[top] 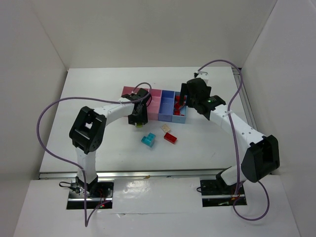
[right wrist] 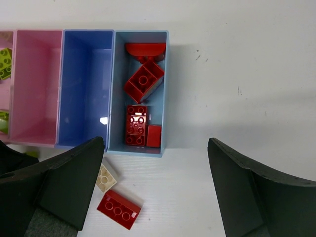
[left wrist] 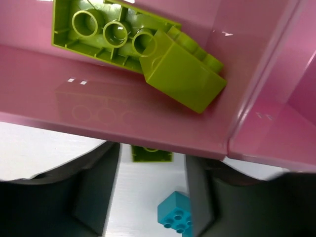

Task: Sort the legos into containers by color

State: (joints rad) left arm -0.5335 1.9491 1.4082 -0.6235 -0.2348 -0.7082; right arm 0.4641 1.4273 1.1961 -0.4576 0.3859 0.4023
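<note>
Left gripper (top: 138, 120) has its fingers apart either side of the green brick (left wrist: 151, 153), which sits just outside the pink compartment (left wrist: 148, 123), on the near side of its wall, while the right gripper (right wrist: 155, 148) hangs wide open over the red bricks (right wrist: 143, 84).

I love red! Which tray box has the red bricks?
The light blue plastic end compartment holds red studded bricks; the periwinkle compartment beside it has none.
</note>
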